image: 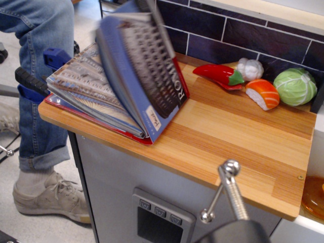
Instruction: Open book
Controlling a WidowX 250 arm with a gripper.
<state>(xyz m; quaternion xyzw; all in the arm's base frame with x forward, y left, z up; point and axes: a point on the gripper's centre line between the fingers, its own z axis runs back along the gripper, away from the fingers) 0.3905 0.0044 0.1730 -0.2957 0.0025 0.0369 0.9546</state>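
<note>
The book (pixel 147 71) lies at the left end of the wooden counter (pixel 238 136). Its blue cover with the grey Colosseum photo and white "ROME" lettering stands steeply raised and motion-blurred, hinged along its right side. The small white label (pixel 154 123) sits near the cover's lower corner. Inner pages (pixel 86 86) with a printed picture lie exposed underneath, over the red-edged back cover. Only a dark bit of my gripper (pixel 144 4) shows at the frame's top, at the cover's lifted edge. Its jaws are cut off by the frame.
Toy food lines the dark tiled back wall: red pepper (pixel 217 74), garlic (pixel 250 68), salmon sushi (pixel 263 93), green cabbage (pixel 295 86). A person in jeans (pixel 40 30) stands left of the counter. A metal rod (pixel 230 190) rises in the foreground.
</note>
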